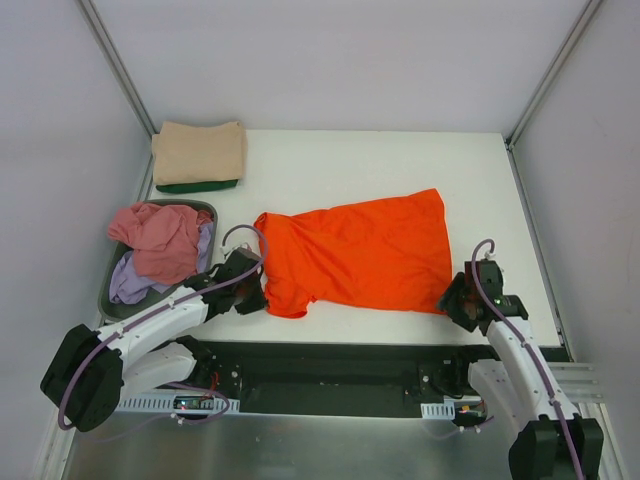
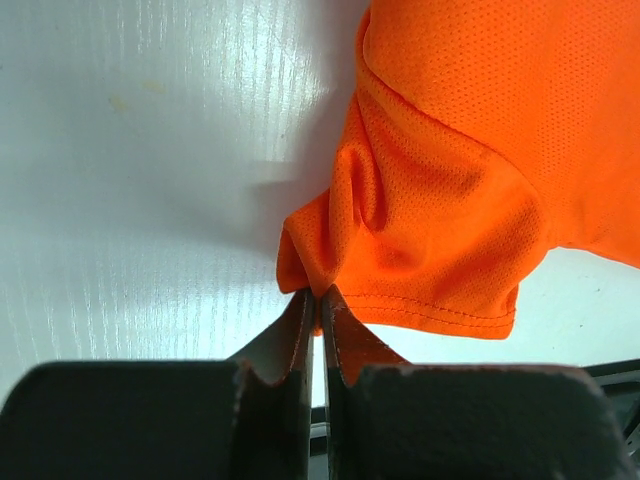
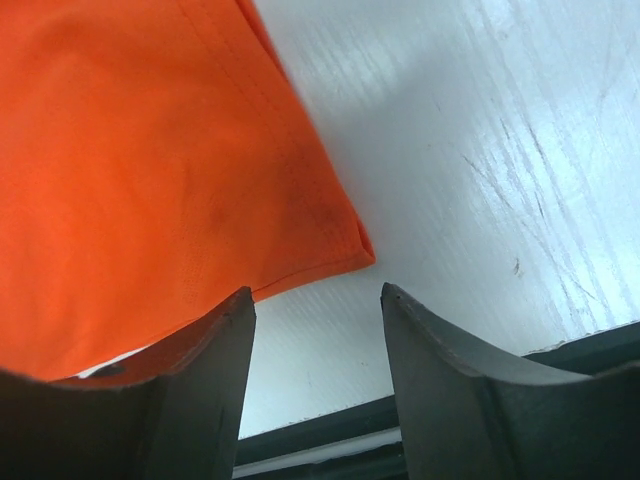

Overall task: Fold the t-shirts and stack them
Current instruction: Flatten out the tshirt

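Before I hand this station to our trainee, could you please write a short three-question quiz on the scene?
1. True or false: the left gripper is shut on an edge of the orange t-shirt.
2. The right gripper is: A open beside the shirt's corner; B shut on cloth; C out of view.
3. Which folded shirt lies on top of the dark green shirt?
Key: 1 true; 2 A; 3 the tan shirt.

We see a white bench (image 1: 350, 165) enclosed by plain pale walls (image 1: 330, 60), with grey metal posts (image 1: 115, 60) at the far corners and soft, even light over it.
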`<state>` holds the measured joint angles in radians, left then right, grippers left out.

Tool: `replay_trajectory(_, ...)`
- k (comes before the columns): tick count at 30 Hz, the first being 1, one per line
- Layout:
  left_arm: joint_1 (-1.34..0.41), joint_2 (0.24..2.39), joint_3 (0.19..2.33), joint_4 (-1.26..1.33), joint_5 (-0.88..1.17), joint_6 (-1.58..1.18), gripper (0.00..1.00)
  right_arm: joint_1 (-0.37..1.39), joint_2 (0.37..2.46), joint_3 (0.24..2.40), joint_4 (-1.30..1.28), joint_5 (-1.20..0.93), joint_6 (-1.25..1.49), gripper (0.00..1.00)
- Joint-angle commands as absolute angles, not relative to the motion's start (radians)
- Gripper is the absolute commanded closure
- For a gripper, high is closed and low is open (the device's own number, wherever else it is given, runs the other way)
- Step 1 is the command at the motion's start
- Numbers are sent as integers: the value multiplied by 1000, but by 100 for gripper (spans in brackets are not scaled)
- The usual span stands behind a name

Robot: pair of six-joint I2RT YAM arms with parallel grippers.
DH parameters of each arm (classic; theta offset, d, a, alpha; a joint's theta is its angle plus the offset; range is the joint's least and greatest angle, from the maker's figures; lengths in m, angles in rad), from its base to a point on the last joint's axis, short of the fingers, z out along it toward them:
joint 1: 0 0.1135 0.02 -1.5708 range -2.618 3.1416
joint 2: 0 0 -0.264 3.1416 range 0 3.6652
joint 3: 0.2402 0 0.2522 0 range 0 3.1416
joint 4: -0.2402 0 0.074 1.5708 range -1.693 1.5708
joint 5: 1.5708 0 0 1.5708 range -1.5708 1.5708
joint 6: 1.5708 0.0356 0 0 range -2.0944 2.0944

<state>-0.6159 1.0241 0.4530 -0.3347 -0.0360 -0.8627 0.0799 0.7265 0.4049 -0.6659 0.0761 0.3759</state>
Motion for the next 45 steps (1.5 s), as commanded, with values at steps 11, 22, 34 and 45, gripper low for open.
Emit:
replay_trajectory(11,-621,1020,443,-344,-43,-847,100,74,830,365,-569,143,445,53)
replay_trajectory(22,-621,1019,459,-344,-51,-842,100,74,893,362,-486,100,414,78)
replay_trajectory(34,-621,947,644,-422,-159,-767,100,74,611,492,-547,49,292,100)
replay_trajectory(45,-621,819,1038,-508,-354,-578,100,74,572,883,-678,67,278,100)
